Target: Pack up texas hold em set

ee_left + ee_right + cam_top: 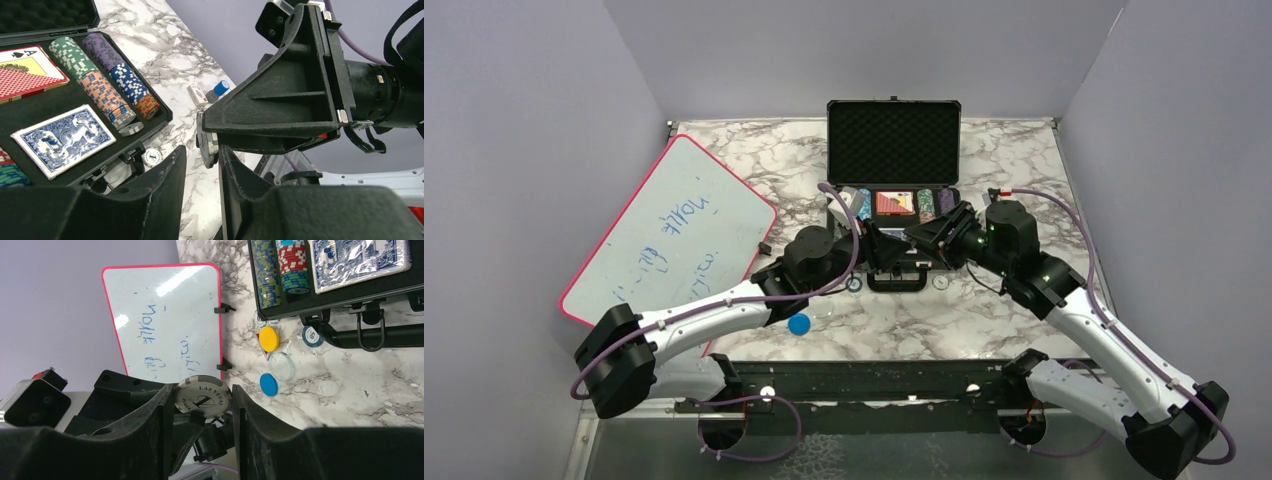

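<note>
One chip in the air: grey-and-white "Las Vegas" poker chip (202,397), above the table just in front of the case, not yet packed.
Right gripper (929,235): clamped on that chip, one pad on each side of its rim, face toward the wrist camera.
Left gripper (202,149): fingers either side of the same chip, seen edge-on. The gap is narrow and you cannot tell if the pads touch it.
Risk, drop: if you let the right go before the left has a real bite, the chip falls. The rim is thin and gives little to hold.
Risk, twist: with both pincers squeezing from different directions, the chip could pop out and roll among the loose pieces.
Risk, bump: the grippers are nose to nose, so any push forward knocks them together.
Chip look: round, thin, hard, with a striped rim and a printed centre. No damage seen.
Case: black hard briefcase (892,140), open mid-table, foam-lined lid laid back, carry handle (896,283) on the near side.
Inside: rows of multicoloured poker chips (100,95), red card deck (25,80) and blue card deck (62,140), both lying flat.
Loose in front: yellow round disc (269,338), blue round disc (268,384), clear round disc (281,366) and a dark green-and-white chip (312,336) by the handle, all left to pack.
Beyond: red-edged whiteboard (669,230) on the left of the grey-veined marble table (1014,160).
</note>
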You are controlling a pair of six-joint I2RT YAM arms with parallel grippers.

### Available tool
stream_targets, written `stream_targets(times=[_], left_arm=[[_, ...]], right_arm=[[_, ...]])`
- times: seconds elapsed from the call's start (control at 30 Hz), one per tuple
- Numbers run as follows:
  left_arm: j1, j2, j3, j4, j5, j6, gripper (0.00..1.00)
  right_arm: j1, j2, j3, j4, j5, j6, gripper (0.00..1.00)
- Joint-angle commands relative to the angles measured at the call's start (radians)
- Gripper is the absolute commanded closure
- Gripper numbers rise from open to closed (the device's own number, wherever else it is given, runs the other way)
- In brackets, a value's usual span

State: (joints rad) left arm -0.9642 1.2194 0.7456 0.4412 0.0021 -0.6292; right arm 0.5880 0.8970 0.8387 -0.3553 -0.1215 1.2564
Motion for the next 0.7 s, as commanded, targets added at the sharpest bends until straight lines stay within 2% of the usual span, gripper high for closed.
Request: stream_targets(times=[0.0, 0.07, 0.17, 0.23, 0.4, 0.5, 0.67], left_arm=[[-0.004, 0.012, 0.040, 0.035, -0.018, 0.041, 0.69], [-0.004, 0.020, 0.045, 0.034, -0.012, 0.048, 0.76], [-0.004, 0.029, 0.051, 0.034, 0.000, 0.090, 1.00], [-0.004, 0.027, 0.046, 0.033, 0.002, 0.138, 1.00], [-0.001, 0.003, 0.007, 0.025, 0.036, 0.351, 1.00], [0.007, 0.005, 0.005, -0.023, 0.108, 0.484, 1.00], [0.027, 0.083, 0.090, -0.171, 0.251, 0.650, 1.00]], right_arm=[[0.006, 0.009, -0.008, 0.054, -0.034, -0.007, 0.62], [0.006, 0.017, -0.011, 0.064, -0.037, -0.012, 0.62], [0.005, 0.031, -0.017, 0.071, -0.040, -0.017, 0.61], [0.006, 0.043, -0.010, 0.050, -0.036, -0.027, 0.56], [0.003, 0.081, 0.072, -0.071, 0.078, -0.112, 0.27], [-0.019, 0.123, 0.153, -0.168, 0.166, -0.180, 0.20], [-0.121, 0.155, 0.184, -0.199, 0.208, -0.267, 0.18]])
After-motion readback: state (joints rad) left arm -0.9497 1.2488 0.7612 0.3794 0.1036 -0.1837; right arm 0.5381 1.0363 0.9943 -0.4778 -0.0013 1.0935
